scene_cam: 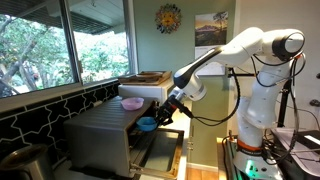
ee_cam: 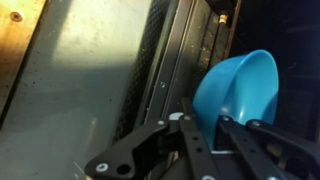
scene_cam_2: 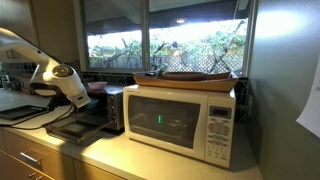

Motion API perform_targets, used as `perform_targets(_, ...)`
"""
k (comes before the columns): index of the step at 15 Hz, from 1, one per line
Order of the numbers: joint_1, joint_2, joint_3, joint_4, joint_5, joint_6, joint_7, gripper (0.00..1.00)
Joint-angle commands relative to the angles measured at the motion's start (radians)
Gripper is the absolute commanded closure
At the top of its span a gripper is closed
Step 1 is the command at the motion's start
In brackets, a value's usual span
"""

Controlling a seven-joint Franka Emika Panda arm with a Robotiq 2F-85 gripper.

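On worktop [scene_cam_2: 135, 158]: white microwave [scene_cam_2: 180, 120], faint green glow behind door glass. Atop microwave: flat wooden tray [scene_cam_2: 195, 78]. Just beside microwave, lower than tray: pink bowl [scene_cam: 131, 103]. Behind all, along worktop: wide window [scene_cam_2: 165, 40], green foliage outside. Below window: dark tiled backsplash [scene_cam: 40, 115]. On far wall: sun-shaped ornament [scene_cam: 169, 17], landscape calendar [scene_cam: 211, 28] near it.

In an exterior view you are looking from mid distance along the window [scene_cam: 60, 45] wall, with the oven [scene_cam: 100, 140] near and the arm [scene_cam: 250, 55] to its right. In an exterior view you are sitting close to the microwave [scene_cam_2: 180, 120], facing its front. Both are sharing arm, oven, microwave and window. The wrist camera is peering past the end effector [ee_cam: 205, 120], hanging very near the blue bowl [ee_cam: 240, 85] and the oven door [ee_cam: 90, 80].
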Motion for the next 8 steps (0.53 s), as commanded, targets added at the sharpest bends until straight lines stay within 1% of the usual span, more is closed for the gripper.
perform_targets(1,-0.094,-0.113,0.044,-0.09,-0.274,-0.136,0.16,0.96)
perform_targets(2,-0.115,-0.147,0.039,-0.093,-0.351,-0.192,0.183,0.96)
perform_targets(3,-0.124,-0.187,0.02,-0.09,-0.429,-0.248,0.208,0.96)
perform_targets(5,-0.15,-0.241,-0.005,-0.078,-0.542,-0.367,0.226,0.96)
perform_targets(8,-0.172,-0.317,-0.053,-0.045,-0.656,-0.533,0.207,0.96)
